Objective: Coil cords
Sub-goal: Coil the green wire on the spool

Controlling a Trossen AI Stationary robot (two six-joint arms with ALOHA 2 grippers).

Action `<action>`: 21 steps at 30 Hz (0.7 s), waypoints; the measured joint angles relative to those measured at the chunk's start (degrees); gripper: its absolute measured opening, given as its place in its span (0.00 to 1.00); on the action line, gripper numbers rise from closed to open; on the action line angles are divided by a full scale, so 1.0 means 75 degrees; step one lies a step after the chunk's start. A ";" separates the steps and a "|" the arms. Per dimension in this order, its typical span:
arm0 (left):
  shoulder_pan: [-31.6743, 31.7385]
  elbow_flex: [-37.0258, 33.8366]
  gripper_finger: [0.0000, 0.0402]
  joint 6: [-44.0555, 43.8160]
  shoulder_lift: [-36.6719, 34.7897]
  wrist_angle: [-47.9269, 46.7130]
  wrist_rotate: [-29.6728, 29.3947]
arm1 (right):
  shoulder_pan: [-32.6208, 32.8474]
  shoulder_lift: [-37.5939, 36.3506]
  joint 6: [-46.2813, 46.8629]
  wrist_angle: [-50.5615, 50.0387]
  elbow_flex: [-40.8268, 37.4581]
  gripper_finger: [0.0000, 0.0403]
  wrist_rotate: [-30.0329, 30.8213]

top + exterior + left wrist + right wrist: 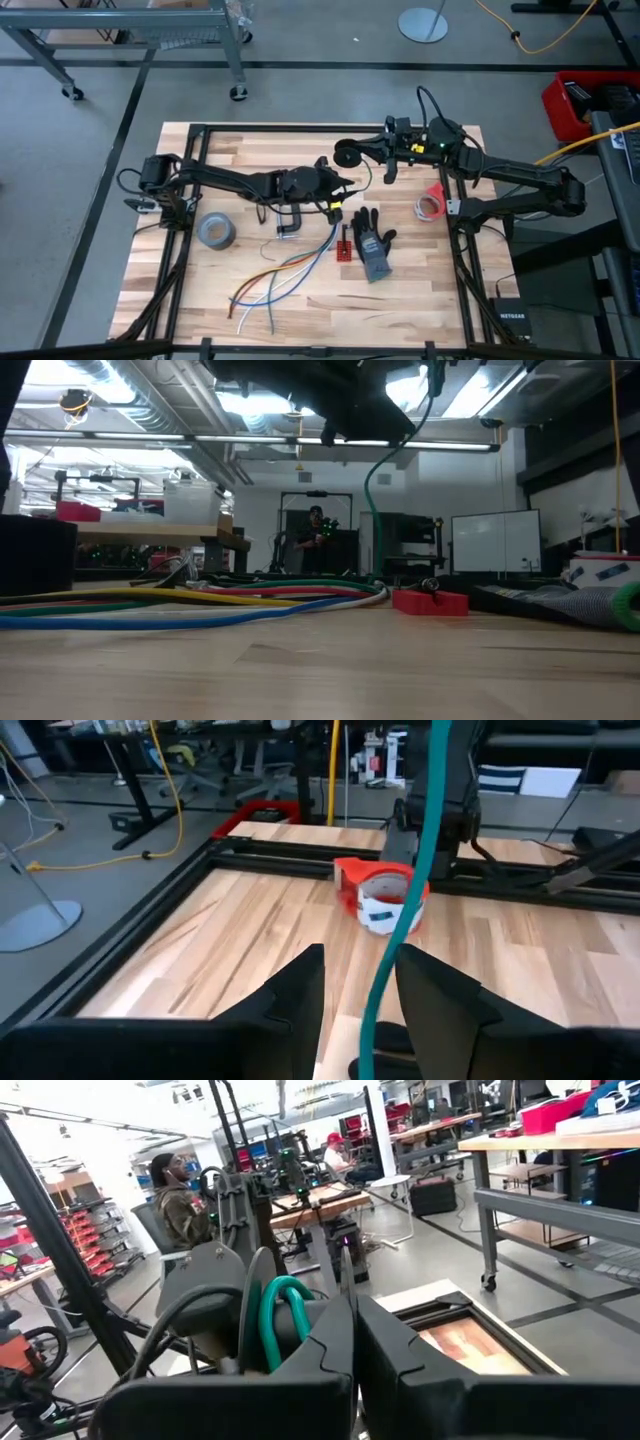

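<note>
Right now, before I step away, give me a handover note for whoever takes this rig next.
Right gripper: shut on the rim of a black spool, raised over the table's far middle, with green loops gathered beside its fingers.
Left gripper: open, raised at mid-table, with the cord running loosely through the gap between its fingers.
Cord: it runs from the right gripper down through the left; its far end is out of sight.
Done: a few loops are wound at the right gripper.
Left: probably feed the rest through, finish the coil and set it down.
</note>
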 joint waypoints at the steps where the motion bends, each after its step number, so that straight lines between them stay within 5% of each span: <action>1: 0.0000 0.0000 0.29 0.0012 0.0027 0.0021 -0.0003 | 0.0000 0.0000 0.0000 0.0000 0.0000 0.01 -0.0003; 13: 0.0000 0.0000 0.28 0.0189 0.0204 0.0246 0.0000 | 0.0000 0.0003 0.0000 0.0015 0.0000 0.01 0.0000; 21: 0.0007 0.0000 0.03 0.0156 0.0192 -0.0071 0.0000 | 0.0000 0.0002 0.0090 0.0011 0.0000 0.01 -0.0101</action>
